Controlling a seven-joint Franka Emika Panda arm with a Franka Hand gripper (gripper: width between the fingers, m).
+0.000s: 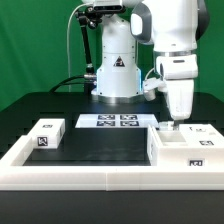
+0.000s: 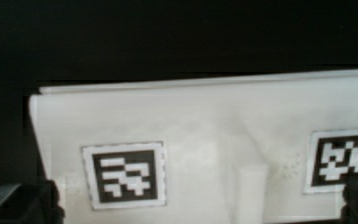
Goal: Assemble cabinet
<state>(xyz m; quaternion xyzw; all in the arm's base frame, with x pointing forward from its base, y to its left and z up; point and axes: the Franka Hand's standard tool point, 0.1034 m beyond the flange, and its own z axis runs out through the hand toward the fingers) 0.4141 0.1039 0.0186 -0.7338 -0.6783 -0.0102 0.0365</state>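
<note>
Cabinet body [image 1: 182,148], the large tagged white box, sits just in front of the gripper [image 1: 170,121], whose fingers [image 2: 19,203] stand spread wide and empty, seemingly poised to straddle a separate white part behind it for a firm grasp.

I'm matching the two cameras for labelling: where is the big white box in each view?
Exterior view: the big white box sits at the exterior view's right, beside the white rail, in front of the end effector.
Wrist view: the box fills most of the picture, showing two tags.
Shared landmark: the end effector, open, behind the box.
</note>
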